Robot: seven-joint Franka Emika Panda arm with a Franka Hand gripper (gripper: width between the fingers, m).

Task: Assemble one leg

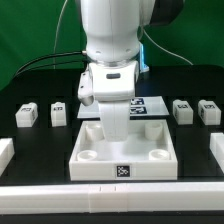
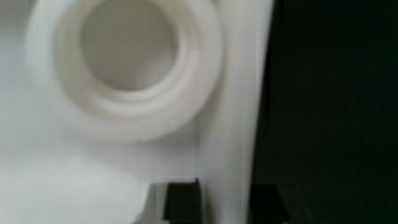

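Note:
The big white square tray-like piece (image 1: 123, 158) lies in the middle of the table, a tag on its front wall. My gripper (image 1: 115, 136) reaches down at its far side. In the wrist view the two dark fingers (image 2: 180, 203) stand either side of the tray's thin white wall (image 2: 231, 120), touching it, beside a round corner socket (image 2: 125, 70); the gripper (image 2: 226, 203) looks shut on that wall. Small white legs lie in a row: two at the exterior view's left (image 1: 27, 115) (image 1: 59, 112) and two at its right (image 1: 182, 110) (image 1: 209, 110).
Long white bars lie at the exterior view's left (image 1: 5, 152), right (image 1: 216, 152) and along the front (image 1: 110, 197). The marker board (image 1: 152, 103) lies behind the arm. Cables hang at the back against the green wall.

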